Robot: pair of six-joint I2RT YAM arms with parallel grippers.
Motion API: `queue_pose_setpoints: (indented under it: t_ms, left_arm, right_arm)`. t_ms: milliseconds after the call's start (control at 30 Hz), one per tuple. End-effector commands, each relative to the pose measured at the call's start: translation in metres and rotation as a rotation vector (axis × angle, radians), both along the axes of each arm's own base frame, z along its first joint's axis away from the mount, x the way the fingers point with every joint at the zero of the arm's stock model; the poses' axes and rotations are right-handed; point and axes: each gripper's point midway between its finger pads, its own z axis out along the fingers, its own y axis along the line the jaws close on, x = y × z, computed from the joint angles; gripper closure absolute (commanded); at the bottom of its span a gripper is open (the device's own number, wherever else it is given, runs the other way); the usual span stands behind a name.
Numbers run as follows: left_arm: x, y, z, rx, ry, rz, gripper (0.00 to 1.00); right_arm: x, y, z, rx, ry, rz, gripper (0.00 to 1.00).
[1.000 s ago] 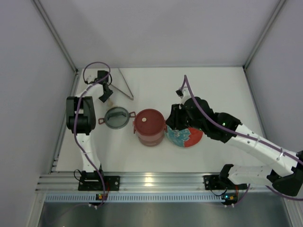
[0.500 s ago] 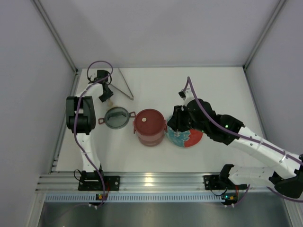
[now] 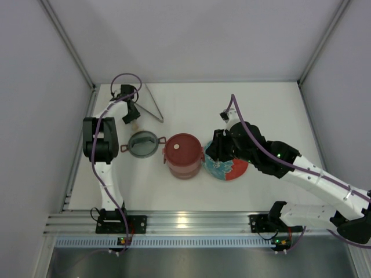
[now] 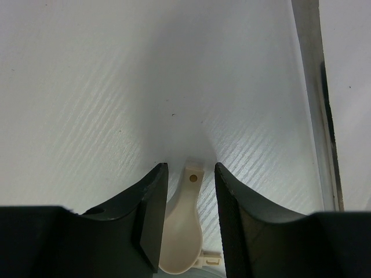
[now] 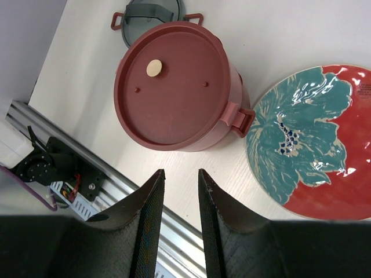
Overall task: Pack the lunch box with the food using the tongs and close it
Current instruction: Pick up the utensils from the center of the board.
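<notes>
The lunch box [image 3: 183, 155] [image 5: 174, 84] stands mid-table, a dusty-pink pot with its maroon lid on. No food shows in any view. The tongs [image 3: 154, 104] lie as a thin silver V at the back left. My left gripper [image 3: 129, 116] [image 4: 191, 171] hangs just left of the tongs, open, its fingers on either side of a cream spoon [image 4: 184, 231] with a gap on the right side. My right gripper [image 3: 215, 153] [image 5: 179, 174] hovers open and empty between the lunch box and the plate.
A red plate with a teal flower [image 3: 229, 167] [image 5: 313, 139] lies right of the lunch box. A small grey round lid [image 3: 144, 144] [image 5: 152, 13] sits to its left. The aluminium rail [image 3: 185, 221] runs along the near edge, and walls close the back and sides.
My right arm has drifted slightly right and toward the near side, over the plate's left edge. The left gripper has barely moved.
</notes>
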Motion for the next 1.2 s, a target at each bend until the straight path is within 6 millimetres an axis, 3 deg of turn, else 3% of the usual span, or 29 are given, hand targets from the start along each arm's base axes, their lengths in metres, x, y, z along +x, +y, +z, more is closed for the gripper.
queue_pose_setpoints:
  t_ms: [0, 700, 900, 1167]
  left_arm:
    - [-0.035, -0.011, -0.037, -0.033, 0.170, -0.051, 0.57]
    - [-0.072, -0.023, -0.047, -0.014, 0.236, -0.120, 0.62]
    - [-0.077, -0.023, -0.048, -0.004, 0.242, -0.125, 0.62]
    - [-0.074, -0.018, -0.051, 0.019, 0.241, -0.102, 0.69]
  right_arm:
    - [-0.003, -0.004, 0.002, 0.010, -0.003, -0.008, 0.71]
    - [-0.004, -0.007, -0.001, 0.013, 0.004, -0.024, 0.71]
    - [-0.005, -0.008, -0.001, 0.017, 0.004, -0.024, 0.71]
    - [-0.006, -0.008, -0.005, 0.013, 0.011, -0.026, 0.72]
